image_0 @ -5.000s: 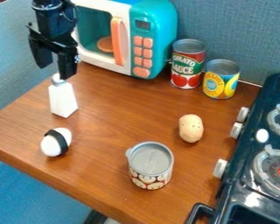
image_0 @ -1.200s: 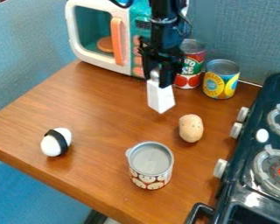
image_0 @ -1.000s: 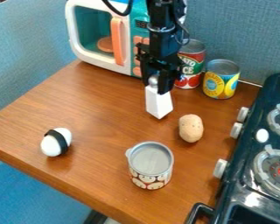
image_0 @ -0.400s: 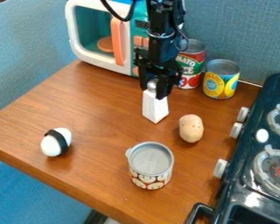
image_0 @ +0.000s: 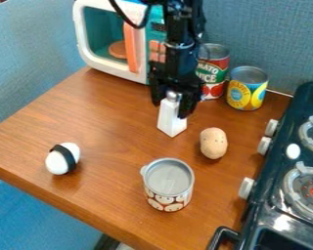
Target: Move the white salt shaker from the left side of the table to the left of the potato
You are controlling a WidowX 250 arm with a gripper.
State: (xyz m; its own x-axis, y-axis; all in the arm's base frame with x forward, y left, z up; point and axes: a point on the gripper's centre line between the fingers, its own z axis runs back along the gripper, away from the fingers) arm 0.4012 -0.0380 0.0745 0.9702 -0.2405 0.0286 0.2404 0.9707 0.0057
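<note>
The black gripper (image_0: 171,101) hangs over the middle of the table, in front of the cans, and its fingers stand open on both sides of the silver-grey top of a white tapered shaker (image_0: 171,118). The shaker is upright and appears to rest on the wooden table (image_0: 113,132). Right of it and nearer the front lies a tan potato-like toy (image_0: 213,143). An open can with a mushroom label (image_0: 167,185) stands further forward. At the left is a white egg-shaped toy with a black band (image_0: 62,158).
A teal and white toy microwave (image_0: 141,49) stands at the back, partly behind the arm. A red tomato can (image_0: 212,73) and a yellow can (image_0: 247,89) are by the back wall. The dark toy stove (image_0: 283,195) borders the table on the right.
Over five seconds, the gripper and shaker have moved right from the table's left side. Since the latest earlier frames, both have come slightly lower and left, and the fingers have spread apart.
</note>
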